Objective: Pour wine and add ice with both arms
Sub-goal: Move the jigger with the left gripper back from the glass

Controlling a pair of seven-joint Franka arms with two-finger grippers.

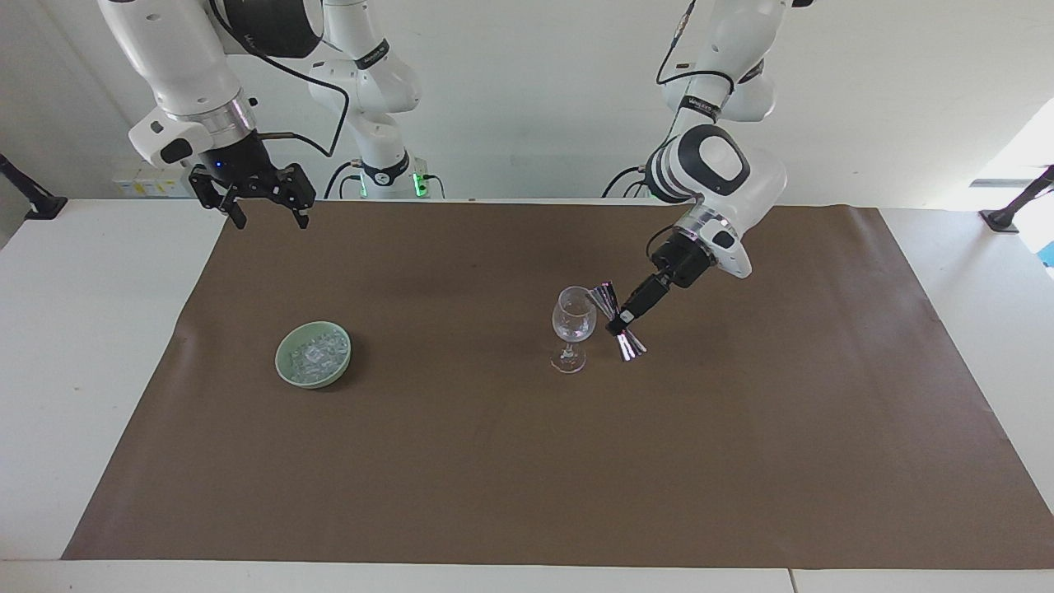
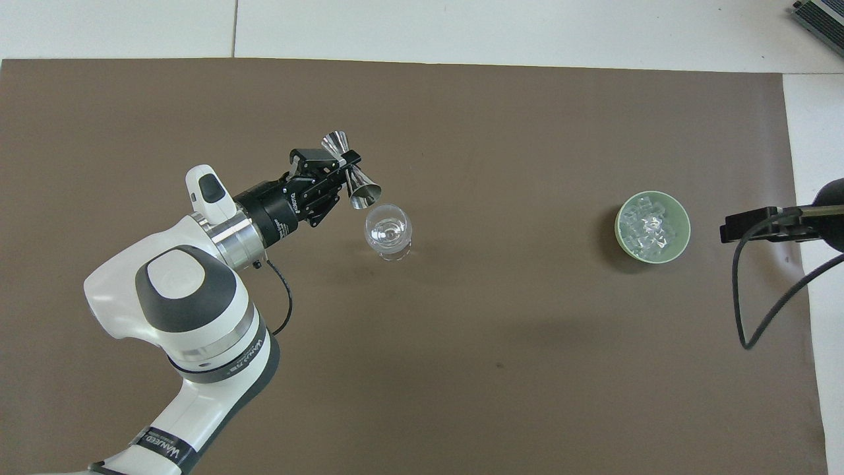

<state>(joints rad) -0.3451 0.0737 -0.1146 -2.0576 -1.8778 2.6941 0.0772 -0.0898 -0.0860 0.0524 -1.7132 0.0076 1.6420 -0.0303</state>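
Left gripper [image 1: 619, 319] clamps a tilted steel jigger [image 1: 616, 322] beside the wine glass [image 1: 572, 328], frame centre – right gripper [image 1: 265, 210] gapes empty, upper left, above the ice [image 1: 315, 354] bowl [image 1: 290, 372].

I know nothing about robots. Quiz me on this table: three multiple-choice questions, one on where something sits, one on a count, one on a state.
1. Where is the ice?
A. in the wine glass
B. in the pale green bowl
C. loose on the brown mat

2. How many wine glasses stand on the mat?
A. one
B. two
C. three

3. What is the left gripper doing?
A. hanging open
B. gripping the bowl
C. clamping a steel jigger

Key: 1 B, the chunks heap inside the bowl; 2 A, only one wine glass stands there; 3 C, its fingers pinch the jigger's waist beside the glass.
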